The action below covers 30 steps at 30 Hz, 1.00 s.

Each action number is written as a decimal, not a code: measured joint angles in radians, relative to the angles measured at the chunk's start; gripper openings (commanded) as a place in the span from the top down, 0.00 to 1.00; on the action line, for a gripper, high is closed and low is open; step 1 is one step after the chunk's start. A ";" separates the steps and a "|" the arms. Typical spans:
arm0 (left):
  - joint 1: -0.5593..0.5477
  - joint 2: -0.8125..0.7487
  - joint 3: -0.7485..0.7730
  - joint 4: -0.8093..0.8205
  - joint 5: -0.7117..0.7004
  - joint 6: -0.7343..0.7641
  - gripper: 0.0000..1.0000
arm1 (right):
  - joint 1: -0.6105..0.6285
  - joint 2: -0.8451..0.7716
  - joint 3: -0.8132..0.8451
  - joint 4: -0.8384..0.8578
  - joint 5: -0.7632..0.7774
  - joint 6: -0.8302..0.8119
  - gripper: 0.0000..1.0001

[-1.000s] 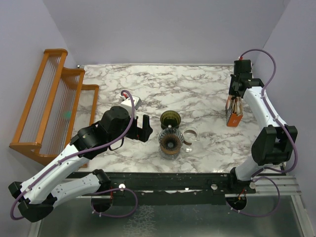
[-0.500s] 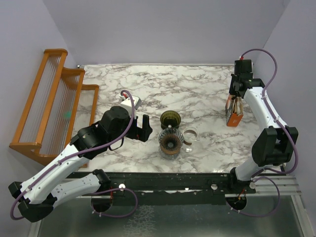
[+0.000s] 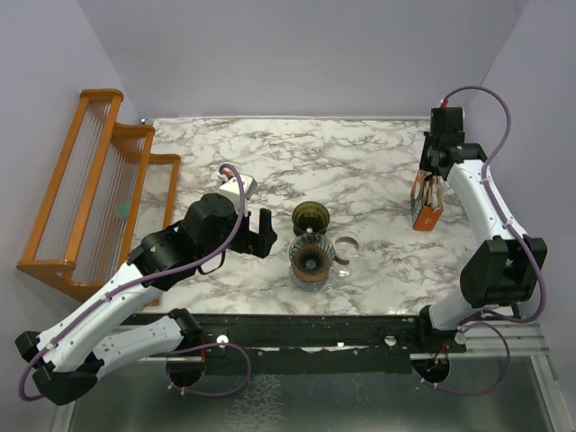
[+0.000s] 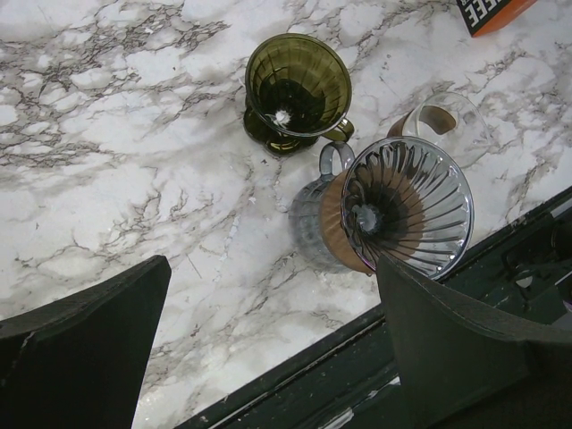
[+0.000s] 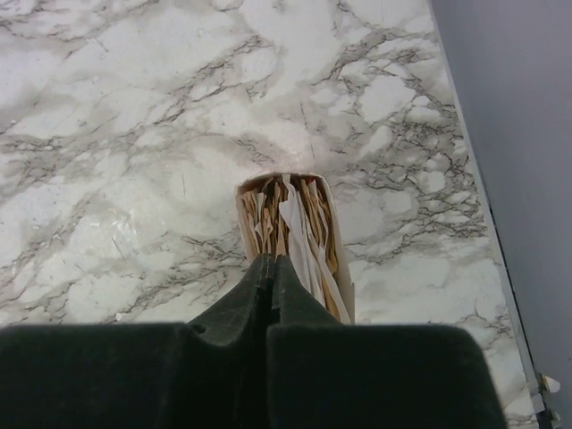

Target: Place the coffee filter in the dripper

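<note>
The olive-green dripper (image 3: pixel 310 216) (image 4: pixel 297 85) stands upright mid-table with nothing in it. My left gripper (image 3: pixel 261 234) (image 4: pixel 273 277) hovers open just left of it and holds nothing. At the right, an orange box (image 3: pixel 426 214) (image 5: pixel 246 232) stands packed with folded papers, mostly tan. A white coffee filter (image 5: pixel 299 234) sits among them. My right gripper (image 3: pixel 432 184) (image 5: pixel 270 259) is shut, its tips at the top edges of the papers. Whether a sheet is pinched between them does not show.
A clear ribbed glass cone on a brown disc and grey stand (image 3: pixel 311 259) (image 4: pixel 407 214) sits in front of the dripper. A clear glass cup (image 3: pixel 347 245) (image 4: pixel 442 121) is beside it. A wooden rack (image 3: pixel 99 180) lines the left edge. The table's black front rail (image 4: pixel 357 357) runs along the front edge.
The right arm's wrist has risen slightly above the box. The left arm and the things on the table have not moved.
</note>
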 measured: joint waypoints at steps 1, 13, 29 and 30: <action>0.000 0.000 0.000 0.000 0.000 0.000 0.01 | 0.000 -0.005 0.003 0.000 0.000 0.000 0.99; 0.000 0.000 0.000 0.000 -0.004 0.002 0.01 | -0.002 -0.063 0.026 0.000 -0.001 0.003 1.00; 0.000 0.008 0.000 0.000 -0.021 0.002 0.01 | -0.005 -0.165 0.134 -0.009 -0.171 0.045 0.99; 0.000 0.010 0.000 0.000 -0.023 0.002 0.01 | -0.005 -0.173 0.142 -0.009 -0.187 0.048 0.99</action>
